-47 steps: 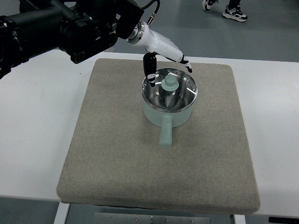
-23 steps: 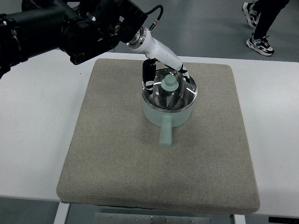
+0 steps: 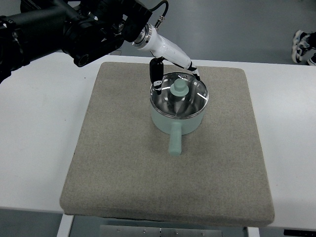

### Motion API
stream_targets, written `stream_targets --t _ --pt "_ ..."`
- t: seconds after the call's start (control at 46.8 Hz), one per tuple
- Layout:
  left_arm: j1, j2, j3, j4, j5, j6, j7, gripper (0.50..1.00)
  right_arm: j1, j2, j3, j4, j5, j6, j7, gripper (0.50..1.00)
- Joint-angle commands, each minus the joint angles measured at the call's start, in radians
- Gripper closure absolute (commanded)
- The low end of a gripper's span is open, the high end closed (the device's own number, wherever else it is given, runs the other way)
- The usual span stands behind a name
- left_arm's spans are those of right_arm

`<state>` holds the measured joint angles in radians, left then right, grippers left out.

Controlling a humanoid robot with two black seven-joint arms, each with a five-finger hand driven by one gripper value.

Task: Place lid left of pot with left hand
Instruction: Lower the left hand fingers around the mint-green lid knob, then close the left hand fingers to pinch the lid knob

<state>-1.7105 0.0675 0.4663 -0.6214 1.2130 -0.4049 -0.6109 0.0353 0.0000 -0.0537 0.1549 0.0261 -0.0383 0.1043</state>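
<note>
Left hand point(image 3: 174, 69) at far rim of lid point(image 3: 179, 94), on pot point(image 3: 176, 120).

Probably a lab: white table point(image 3: 34, 128), grey floor point(image 3: 237, 29).

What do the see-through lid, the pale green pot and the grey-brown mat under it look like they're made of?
The clear round lid looks like glass with a metal rim, glinting, topped by a matte pale green knob, probably plastic. The pale green pot seems enamelled or painted metal; its inside is mirror-shiny. The grey-brown square mat looks like felt or woven fabric, dull and fuzzy.
</note>
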Motion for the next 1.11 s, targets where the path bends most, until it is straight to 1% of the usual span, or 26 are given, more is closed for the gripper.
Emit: stream_targets --t 0.0,0.107,0.213,0.256,0.299,0.342,0.363,0.448,0.555,0.64,0.833,1.089 --pt "-0.001 -0.002 0.0 -0.001 0.0 0.0 0.0 0.514 0.0 0.0 0.0 0.0 0.0 0.0 0.0 0.576" --pt "-0.001 -0.002 0.0 -0.001 0.002 0.0 0.0 0.523 0.0 0.0 0.0 0.0 0.0 0.0 0.0 0.576" --pt "-0.001 -0.002 0.0 -0.001 0.002 0.0 0.0 0.551 0.0 0.0 0.0 0.0 0.0 0.0 0.0 0.576" --pt "-0.001 -0.002 0.0 -0.001 0.003 0.002 0.0 0.57 0.0 0.0 0.0 0.0 0.0 0.0 0.0 0.576" --pt "-0.001 -0.002 0.0 -0.001 0.006 0.002 0.0 0.602 0.0 0.0 0.0 0.0 0.0 0.0 0.0 0.576" --pt "0.0 -0.003 0.0 -0.001 0.005 0.003 0.0 0.613 0.0 0.0 0.0 0.0 0.0 0.0 0.0 0.576" --pt "-0.001 -0.003 0.0 -0.001 0.003 0.002 0.0 0.628 0.0 0.0 0.0 0.0 0.0 0.0 0.0 0.576" --pt "-0.001 -0.005 0.0 -0.001 0.002 0.006 0.0 0.645 0.0 0.0 0.0 0.0 0.0 0.0 0.0 0.576" --pt "0.0 -0.005 0.0 -0.001 0.003 0.041 0.0 0.673 0.0 0.0 0.0 0.0 0.0 0.0 0.0 0.576" --pt "0.0 -0.006 0.0 -0.001 0.005 0.063 0.0 0.673 0.0 0.0 0.0 0.0 0.0 0.0 0.0 0.576" --pt "0.0 -0.005 0.0 -0.001 0.003 0.063 0.0 0.673 0.0 0.0 0.0 0.0 0.0 0.0 0.0 0.576" --pt "0.002 -0.006 0.0 -0.011 0.002 0.058 0.0 0.658 0.0 0.0 0.0 0.0 0.0 0.0 0.0 0.576"
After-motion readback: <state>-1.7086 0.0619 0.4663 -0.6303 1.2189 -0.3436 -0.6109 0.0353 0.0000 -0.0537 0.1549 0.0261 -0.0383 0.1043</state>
